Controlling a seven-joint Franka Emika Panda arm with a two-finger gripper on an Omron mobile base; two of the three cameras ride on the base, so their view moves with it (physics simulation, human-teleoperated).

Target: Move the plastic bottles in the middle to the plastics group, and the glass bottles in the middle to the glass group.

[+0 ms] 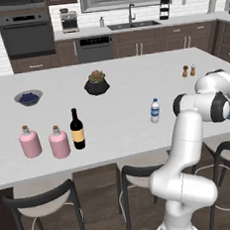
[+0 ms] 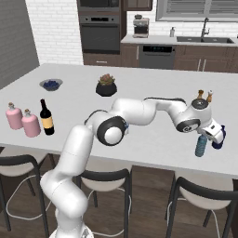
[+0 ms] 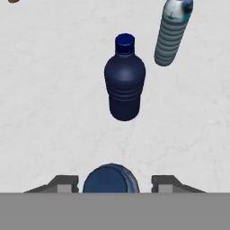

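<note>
At the desk's right end, close to its near edge, the end effector points down over a cluster of bottles. Its fingers stand apart, and a round dark blue cap sits between them with a thin gap on each side. I read no grip on it. The cap's lower half is cut off at the bottom of the hand view, so I cannot see the body under it.

Past the cap in the hand view:
- a dark blue opaque bottle, seen whole from above
- beside that, a pale ribbed bottle, its top clipped by the picture's edge

From the right base view, the end effector covers most of a dark blue bottle; only a sliver shows on the far side. The pale ribbed bottle stands upright just beside it. In the left base view the arm's elbow hides this cluster; I make out only a bluish scrap at the right edge.

Task items:
- The small clear water bottle, blue label and blue cap, stands upright mid-desk. It is well apart from the end effector, on the arm's left.
- The dark wine bottle stands far to the left, just beside the nearer of two pink corked flasks. The other flask is next along.
- From the right side, the wine bottle and the flasks are the whole desk away from the end effector.

Two small shakers stand near the far right of the desk, too small to tell apart.
</note>
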